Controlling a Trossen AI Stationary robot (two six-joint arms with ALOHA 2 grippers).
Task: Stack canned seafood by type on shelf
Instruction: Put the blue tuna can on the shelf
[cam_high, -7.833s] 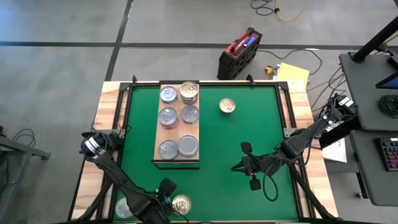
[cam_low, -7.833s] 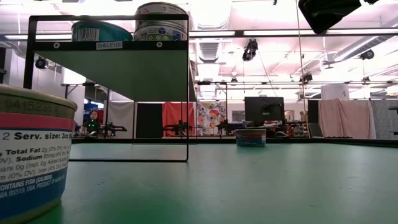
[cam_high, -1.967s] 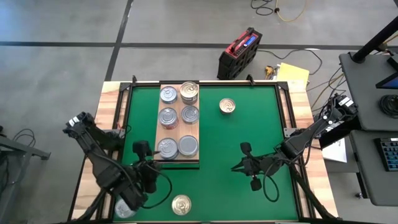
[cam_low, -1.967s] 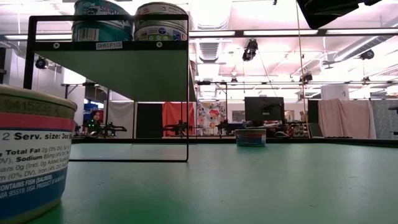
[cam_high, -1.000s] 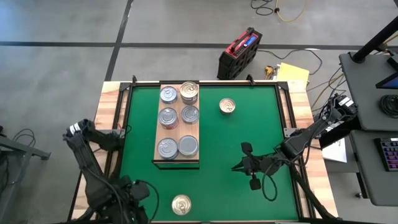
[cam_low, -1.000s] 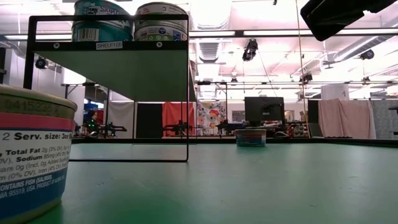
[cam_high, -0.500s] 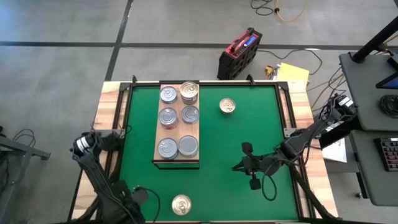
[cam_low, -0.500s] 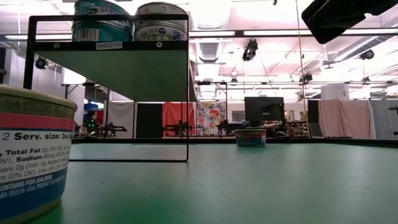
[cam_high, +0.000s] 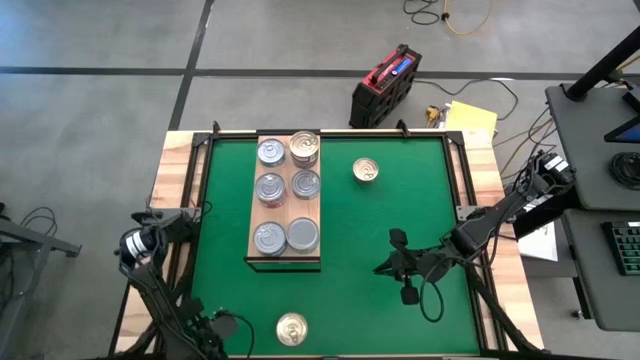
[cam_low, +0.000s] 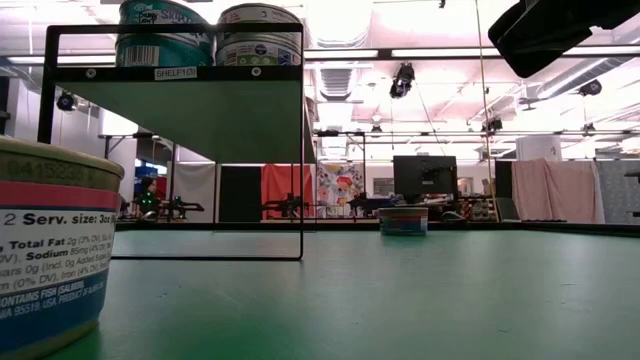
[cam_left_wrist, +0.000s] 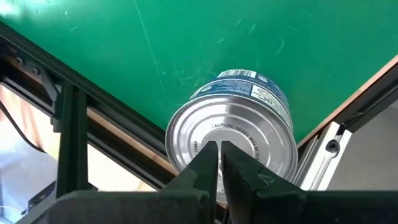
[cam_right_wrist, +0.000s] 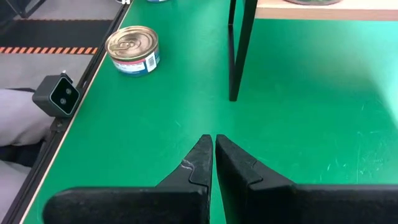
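Note:
The shelf is a light wooden board on a black frame, standing on the left half of the green mat. It carries several silver-lidded cans of seafood. In the low view they show as short stacks on its top. My left gripper is shut and points down over a silver-lidded can with a blue label. This can stands on its base at the mat's near left corner, hidden under the arm in the high view. My right gripper hangs shut above the mat, right of the shelf. My left gripper has its shut fingertips over the middle of the can's lid, coming from above and pointing down. I cannot tell whether they touch the lid. The can stands upright on the mat.
A gold-lidded can stands at the near edge and looms at the left of the low view. Another can stands alone to the right of the shelf's far end. A black rail and a wooden border frame the mat.
My left gripper has gone toward the table's near left corner, tipping more steeply downward over the can there. A can has been added on top of the one at the shelf's near left, and the shelf has not moved.

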